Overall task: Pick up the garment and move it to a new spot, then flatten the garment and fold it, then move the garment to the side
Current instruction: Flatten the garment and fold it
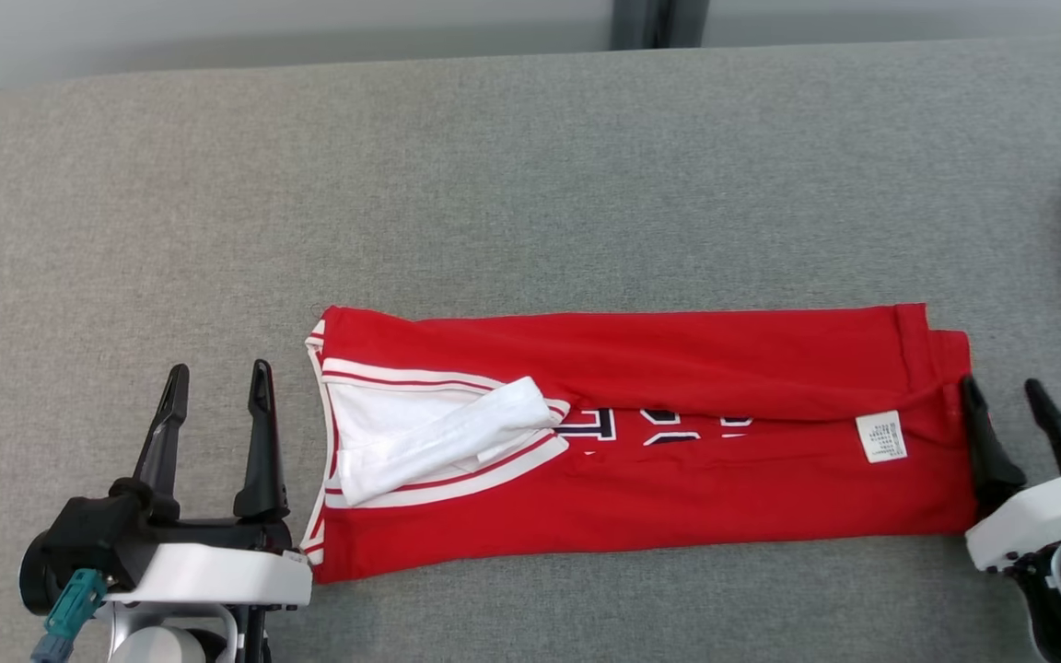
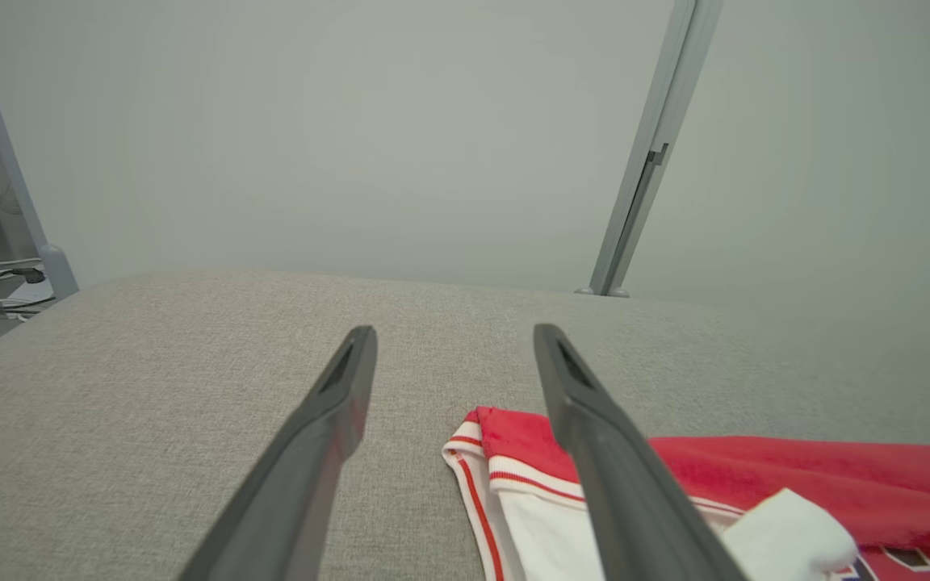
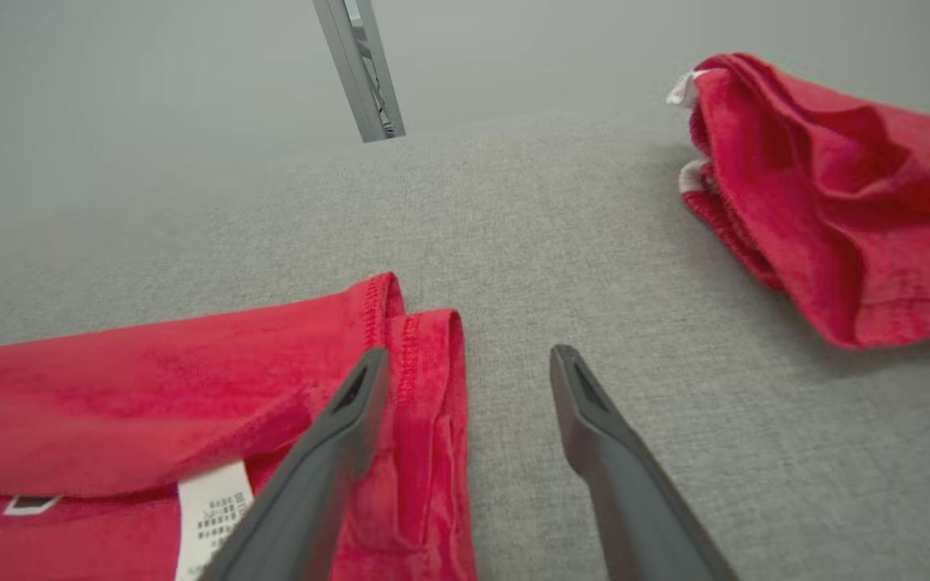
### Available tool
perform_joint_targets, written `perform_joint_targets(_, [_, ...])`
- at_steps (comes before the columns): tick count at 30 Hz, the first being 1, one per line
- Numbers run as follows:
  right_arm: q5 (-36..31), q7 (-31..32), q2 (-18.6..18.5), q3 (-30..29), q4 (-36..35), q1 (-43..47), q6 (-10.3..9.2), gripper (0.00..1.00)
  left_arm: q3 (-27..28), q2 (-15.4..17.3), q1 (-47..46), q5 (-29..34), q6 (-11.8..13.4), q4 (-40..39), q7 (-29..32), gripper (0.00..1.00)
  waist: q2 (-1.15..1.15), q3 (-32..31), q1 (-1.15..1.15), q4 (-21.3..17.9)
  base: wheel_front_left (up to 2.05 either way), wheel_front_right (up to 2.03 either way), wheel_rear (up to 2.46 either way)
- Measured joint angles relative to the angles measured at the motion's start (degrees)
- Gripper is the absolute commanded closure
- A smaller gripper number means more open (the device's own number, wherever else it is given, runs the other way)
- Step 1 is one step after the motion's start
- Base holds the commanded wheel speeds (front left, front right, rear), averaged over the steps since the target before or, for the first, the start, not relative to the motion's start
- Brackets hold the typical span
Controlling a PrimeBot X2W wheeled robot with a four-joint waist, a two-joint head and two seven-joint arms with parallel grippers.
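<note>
Grey fabric surface [image 1: 530, 184], pale wall [image 2: 352, 121] behind; left tool [image 1: 219, 368] and right tool [image 1: 1000, 382] spread at garment's [image 1: 678, 479] ends.

A: Where's the left gripper [image 1: 219, 368]?
B: Low at the head view's left, its two dark fingers [image 1: 262, 442] pointing up the view, spread wide.
A: And the right gripper [image 1: 1000, 382]?
B: Low at the right edge, leaning up and leftward, likewise spread wide. The left wrist [image 1: 208, 575] and right wrist [image 1: 1037, 516] are white.
</note>
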Motion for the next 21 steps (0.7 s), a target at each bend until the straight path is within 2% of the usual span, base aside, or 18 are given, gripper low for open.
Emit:
perform_joint_targets(4, [3.7,2.2,-0.3,4.6,3.6,-0.9,0.0,0.0,-0.2,-0.2,-0.9,0.1,-0.2,0.5,0.0,0.0,0.0,0.9,0.0,0.9,0.0,0.0,0.0])
perform_joint_targets(12, [10.3,3.9,-1.7,10.1,5.3,-1.7,-0.01,0.0,0.3,-0.5,-1.1,0.1,-0.4,1.3,0.0,0.0,0.0,1.4,0.0,0.3,0.0,0.0,0.0])
perform_joint_targets(13, [11.0,3.9,-1.7,10.9,5.5,-2.0,-0.01,1.0,0.4,-0.6,-1.1,0.1,-0.5,1.3,0.0,0.0,0.0,1.5,0.0,0.2,0.0,0.0,0.0])
perform_joint_targets(21, [14.8,1.9,-2.6,14.0,6.4,-2.4,0.29,1.0,1.0,-0.4,-1.6,0.2,-0.7,1.6,-0.1,0.0,0.0,1.1,0.0,-0.7,0.0,0.0,0.0])
